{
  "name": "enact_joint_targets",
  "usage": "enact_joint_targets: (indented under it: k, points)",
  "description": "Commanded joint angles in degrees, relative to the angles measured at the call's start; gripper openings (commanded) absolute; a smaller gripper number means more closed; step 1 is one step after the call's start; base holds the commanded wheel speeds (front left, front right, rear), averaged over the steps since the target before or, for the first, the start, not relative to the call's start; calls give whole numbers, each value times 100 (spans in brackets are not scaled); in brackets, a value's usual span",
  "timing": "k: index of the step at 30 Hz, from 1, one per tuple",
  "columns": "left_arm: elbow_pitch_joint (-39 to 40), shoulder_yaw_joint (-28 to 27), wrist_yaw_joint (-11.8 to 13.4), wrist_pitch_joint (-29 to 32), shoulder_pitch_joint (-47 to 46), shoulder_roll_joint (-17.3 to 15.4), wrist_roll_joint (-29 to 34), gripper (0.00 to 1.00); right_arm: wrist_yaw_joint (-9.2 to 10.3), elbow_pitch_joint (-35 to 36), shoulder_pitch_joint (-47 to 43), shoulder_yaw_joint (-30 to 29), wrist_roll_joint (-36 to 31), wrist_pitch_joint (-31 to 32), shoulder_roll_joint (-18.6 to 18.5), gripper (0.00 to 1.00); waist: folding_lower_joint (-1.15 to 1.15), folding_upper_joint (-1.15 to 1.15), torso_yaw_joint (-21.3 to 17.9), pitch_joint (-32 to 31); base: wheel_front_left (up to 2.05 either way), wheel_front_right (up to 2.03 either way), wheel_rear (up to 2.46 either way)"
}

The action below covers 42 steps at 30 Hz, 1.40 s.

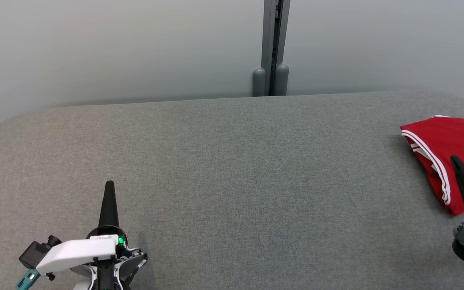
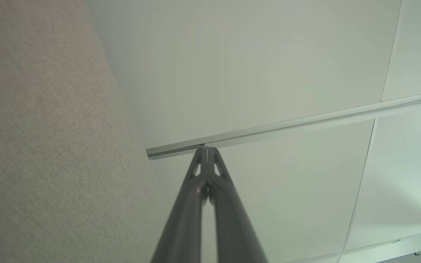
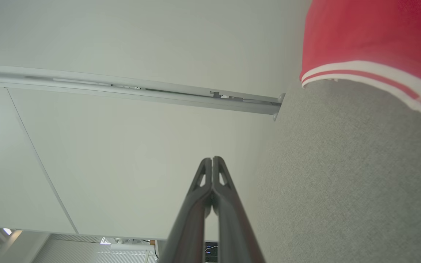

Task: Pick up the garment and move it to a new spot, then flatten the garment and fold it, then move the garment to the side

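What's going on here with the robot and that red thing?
The robot is tidying a red garment with white stripes. It lies folded at the right end of the gray table. The right gripper is close by it, jaws shut, holding nothing. The left gripper hovers over the table's left side, jaws shut too.

Nothing legible appears anywhere. The one printed item is a small white label (image 1: 102,238) on the body of the left gripper (image 1: 109,185), just beside a green light (image 1: 121,240). Its dark print is too small and blurred to read.
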<state>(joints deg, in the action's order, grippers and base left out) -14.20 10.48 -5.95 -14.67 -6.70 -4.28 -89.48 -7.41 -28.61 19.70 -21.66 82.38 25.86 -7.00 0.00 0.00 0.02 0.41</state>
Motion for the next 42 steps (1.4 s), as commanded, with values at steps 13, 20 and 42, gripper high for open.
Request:
enact_joint_targets:
  k: [13, 20, 42]
  points:
    - [-93, -70, -155, -34, -243, 118, -434, 0, -14, -239, 250, -129, 565, 207, -75, 0, 0, 0, 5, 10, 0, 0, 0]
    - [-114, -79, -177, -39, -221, 149, -515, 0, -14, -284, 288, -135, 669, 228, -87, 0, 0, 0, 6, 12, 0, 0, 0]
    - [-111, -79, -177, -39, -220, 149, -516, 0, -14, -283, 278, -109, 686, 201, -101, 0, 0, 0, 6, 12, 0, 0, 0]
